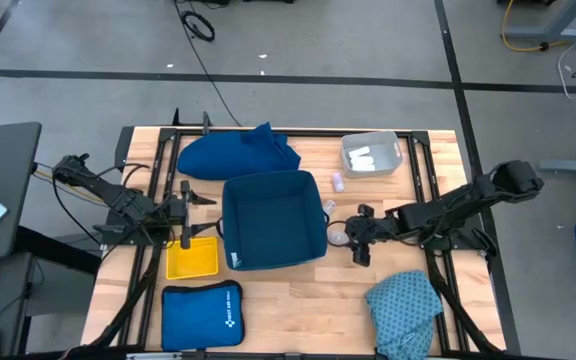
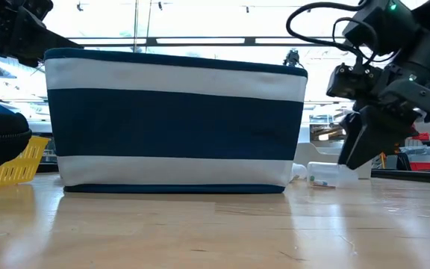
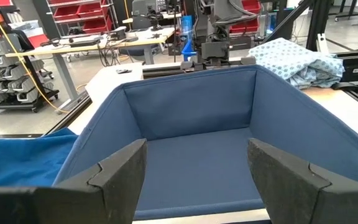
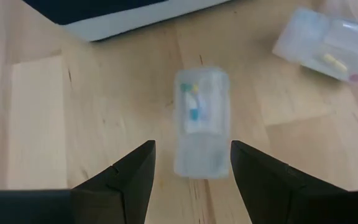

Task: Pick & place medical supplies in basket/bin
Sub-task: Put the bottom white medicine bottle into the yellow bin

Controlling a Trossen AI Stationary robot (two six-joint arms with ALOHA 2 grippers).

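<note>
My right gripper [image 4: 191, 168] is open and hangs low over the table, just right of the blue-and-white basket [image 1: 273, 220]. A small clear vial [image 4: 202, 121] lies flat on the wood just ahead of its fingertips, untouched, and also shows in the low view [image 2: 323, 173]. A second vial [image 4: 328, 43] lies farther off. One more vial lies near the basket's far right corner. White rolls sit in a grey bin [image 1: 371, 155]. The dark-blue cloth [image 1: 238, 152] lies behind the basket, the teal speckled cloth [image 1: 405, 305] at the near right. My left gripper [image 3: 197, 180] is open at the basket's left rim.
A yellow tray [image 1: 192, 258] and a bright-blue zip pouch [image 1: 201, 315] lie near the basket's left near corner. The basket's inside [image 3: 197, 149] shows only bare blue fabric. Bare wood stretches along the table's near edge between pouch and teal cloth.
</note>
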